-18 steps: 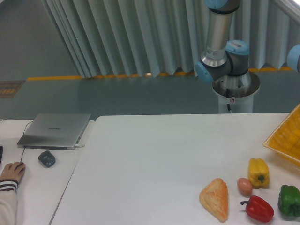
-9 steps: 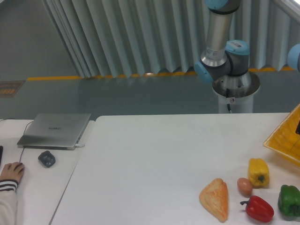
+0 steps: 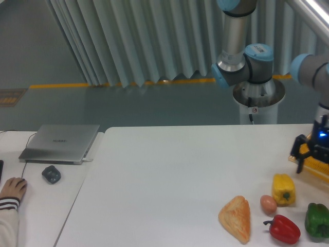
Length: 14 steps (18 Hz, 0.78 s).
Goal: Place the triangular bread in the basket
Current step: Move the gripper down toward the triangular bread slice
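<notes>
Step in hand looks like the approach: nothing gripped, transfer not started.

Nearest the camera, the bread [image 3: 236,218] lies flat on the white surface [image 3: 169,180] at the front right, point toward the back, untouched. Just right of it a red pepper [image 3: 283,229], and a green pepper [image 3: 317,220] at the frame edge. Slightly behind, a small tan egg [image 3: 268,204] sits just beside the bread's right edge, and a yellow pepper [image 3: 284,189] stands next to the egg.

Behind that cluster, at the right edge, the tool [image 3: 307,154] hangs well above the surface, fingers apart with nothing between them. It sits in front of the basket [image 3: 320,171], of which only a sliver of yellow lattice shows; the rest is hidden by the tool or out of frame. Tool and bread are well apart, with the yellow pepper and egg roughly between them.

Far left, off the work area: a laptop [image 3: 60,142], a mouse [image 3: 51,174], and a person's hand [image 3: 12,189].

Next move, as I judge it: bring the tool forward and left over the bread, line the fingers across the wedge's narrower span, and descend. The egg is tight on the right side, so finger clearance there is the risk. Then lift and carry back right to the basket.
</notes>
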Each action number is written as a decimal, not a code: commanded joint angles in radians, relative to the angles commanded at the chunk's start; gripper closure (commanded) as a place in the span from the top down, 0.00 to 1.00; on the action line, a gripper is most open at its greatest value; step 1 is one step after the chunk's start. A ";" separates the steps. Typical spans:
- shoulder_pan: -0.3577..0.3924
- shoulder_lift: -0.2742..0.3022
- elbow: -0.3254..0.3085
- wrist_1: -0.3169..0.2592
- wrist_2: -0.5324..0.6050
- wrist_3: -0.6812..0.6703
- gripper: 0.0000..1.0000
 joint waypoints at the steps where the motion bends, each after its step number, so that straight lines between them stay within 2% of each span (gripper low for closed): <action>1: -0.024 -0.003 0.000 0.000 0.024 0.000 1.00; 3: -0.086 -0.024 0.018 0.002 0.104 -0.012 1.00; 6: -0.178 -0.072 0.054 0.003 0.182 -0.106 1.00; 7: -0.205 -0.086 0.054 0.021 0.204 -0.109 1.00; 10: -0.253 -0.129 0.054 0.064 0.227 -0.129 1.00; 14: -0.310 -0.178 0.054 0.094 0.305 -0.161 1.00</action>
